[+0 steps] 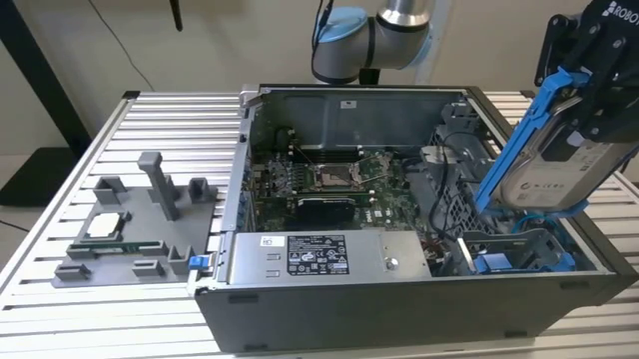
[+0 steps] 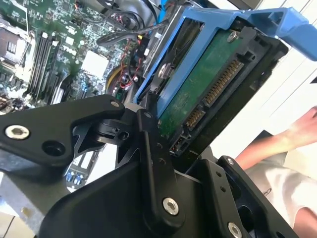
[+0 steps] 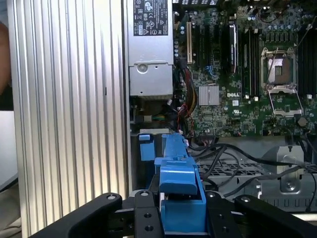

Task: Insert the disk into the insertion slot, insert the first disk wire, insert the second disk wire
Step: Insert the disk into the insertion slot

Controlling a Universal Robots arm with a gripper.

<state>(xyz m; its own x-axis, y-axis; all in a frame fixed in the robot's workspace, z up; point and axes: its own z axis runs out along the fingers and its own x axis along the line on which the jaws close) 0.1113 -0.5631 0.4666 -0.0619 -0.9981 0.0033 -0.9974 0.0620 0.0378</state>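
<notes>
The disk [image 1: 559, 168] is held in the air, steeply tilted, over the computer case [image 1: 399, 303] at the case's end toward the exterior view's right. Its blue carrier frame [image 1: 519, 138] faces the case interior; its white label faces outward. The disk is not seated. The insertion slot [image 1: 519, 253] lies directly below it inside the case, with blue tabs visible.

The gripper [image 1: 591, 101] is clamped on the disk. In the second wrist view, 1 black finger [image 2: 148, 134] presses against the carrier edge beside the disk's green circuit board [image 2: 198, 94].

Inside the case, the power-supply box [image 1: 330, 258] sits beside the slot, and the motherboard [image 1: 330, 179] occupies the case floor. Black cables [image 3: 223, 151] cross the perforated cage [image 3: 237, 171]. Outside the case, a person's hand [image 2: 299, 131] is visible.
</notes>
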